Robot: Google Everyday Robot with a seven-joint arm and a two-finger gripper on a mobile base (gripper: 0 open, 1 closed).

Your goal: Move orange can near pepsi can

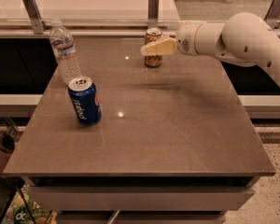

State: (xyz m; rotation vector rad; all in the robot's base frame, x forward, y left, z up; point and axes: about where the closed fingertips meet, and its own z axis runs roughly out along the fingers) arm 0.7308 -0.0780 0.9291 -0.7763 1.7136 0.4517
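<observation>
Where orange can stands (rear) — gripper hovers

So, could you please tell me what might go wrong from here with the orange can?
The gripper hangs at the upper half of the orange can, which stands near the far edge of the table. A glancing contact could tip the can or push it backward. The water bottle stands just behind the pepsi can, so carrying the orange can leftward might knock either over.

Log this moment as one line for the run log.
hand: at orange can, far side of table | pepsi can: near left, by water bottle | cans: apart
</observation>
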